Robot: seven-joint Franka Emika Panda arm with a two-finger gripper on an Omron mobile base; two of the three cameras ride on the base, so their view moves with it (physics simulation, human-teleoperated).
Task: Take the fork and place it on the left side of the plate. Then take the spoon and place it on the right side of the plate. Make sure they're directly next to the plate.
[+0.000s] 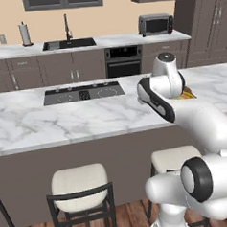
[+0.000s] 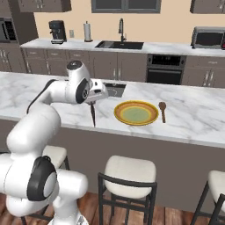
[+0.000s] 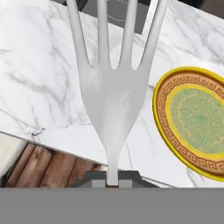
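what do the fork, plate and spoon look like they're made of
Fork: pale silvery and matte, probably metal, possibly plastic. Plate: looks like glazed ceramic, with a yellow rim, brown patterned band and green centre. Spoon: uniformly brown, likely wood.

The arm (image 1: 182, 110) rises at lower right over the marble counter (image 1: 63, 116). A plate (image 1: 188, 95) edge shows just behind its wrist. Stools (image 1: 79, 185) stand below the counter.

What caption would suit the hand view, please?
End effector shut on the fork, held above the marble counter beside the plate.
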